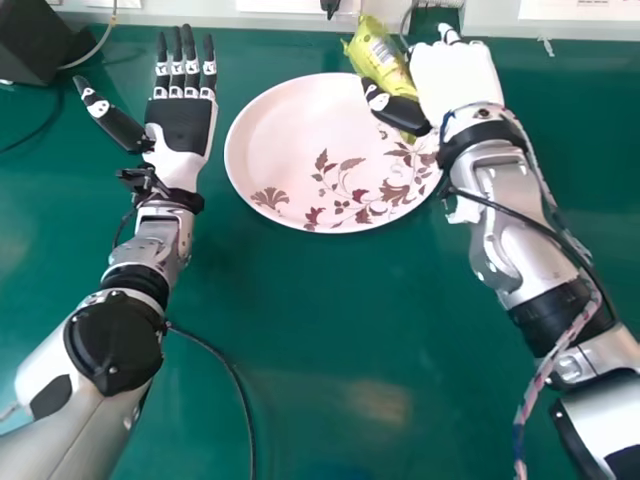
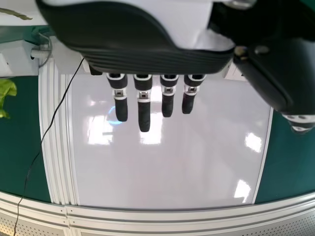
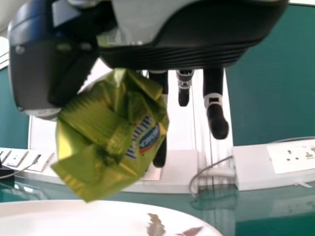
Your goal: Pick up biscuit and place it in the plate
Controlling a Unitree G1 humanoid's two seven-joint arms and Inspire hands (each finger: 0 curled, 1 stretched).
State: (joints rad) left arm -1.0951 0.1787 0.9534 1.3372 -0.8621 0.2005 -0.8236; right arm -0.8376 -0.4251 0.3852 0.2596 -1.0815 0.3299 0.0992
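Head view first: you have one biscuit (image 1: 378,48) in a crumpled yellow-green wrapper, at the far right rim of one plate (image 1: 300,140). Your right robot hand (image 1: 455,72) is clamped on it, the thumb (image 1: 395,105) on the near side. The packet is held tilted, partly overlapping the rim as you look down; you cannot tell whether the two touch.

From the right wrist view, you see the biscuit pinched beneath the right robot hand (image 3: 187,39), with one blue label facing you and loose folds hanging over the plate's edge.

Back in the head view, that single plate is round and pale, with brown leaves and flowers along its near and right parts. It lies flat on the green table (image 1: 310,330), between your two robot hands. The left robot hand (image 1: 182,125) is held upright above the table just beside it, fingers straight, thumb well apart from them, nothing in its grasp.

Farther out, you find one black box (image 1: 28,40) at the far left corner and one black cable (image 1: 240,390) curving over the table between your arms. One braided cord (image 1: 535,390) runs along your right arm (image 1: 525,265). The right wrist view gives you a white socket panel (image 3: 294,156); the left wrist view, one large glossy white panel (image 2: 216,162).
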